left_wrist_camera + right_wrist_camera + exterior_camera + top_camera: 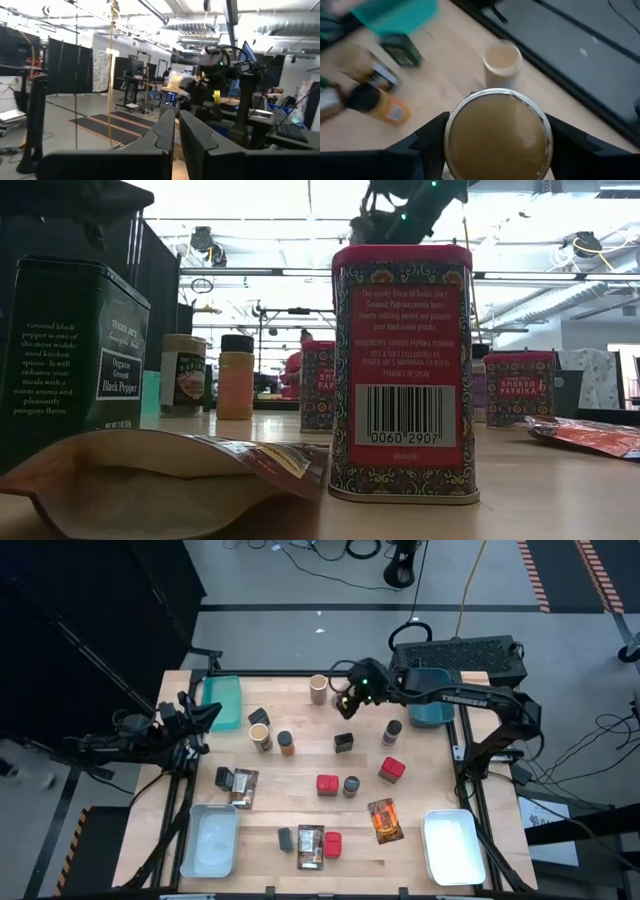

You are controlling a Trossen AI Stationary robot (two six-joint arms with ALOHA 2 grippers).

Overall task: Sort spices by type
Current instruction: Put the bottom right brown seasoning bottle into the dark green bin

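My right gripper (345,702) hangs over the far middle of the table, shut on a tan round cylinder (497,134). A second tan cylinder (319,688) stands on its base just left of it, near the far edge. Across the table stand red tins (327,784), dark jars (351,785) and dark tins (343,742), and flat printed packets (385,820) lie among them. My left gripper (176,132) waits at the table's left edge, raised, its fingers together on nothing. My right gripper pinches the tan cylinder at its top rim (451,135), one finger (430,140) on each side of the round lid. The fingers come from above, pointing slantwise down. The cylinder is tilted along with the gripper; its base is hidden by the lid.
A teal bin (222,703) sits at the far left and another (430,705) at the far right under my right arm. Clear-white bins (210,840) (452,845) sit at the near corners. A tan cylinder (261,737) and an orange jar (286,744) stand left of centre.
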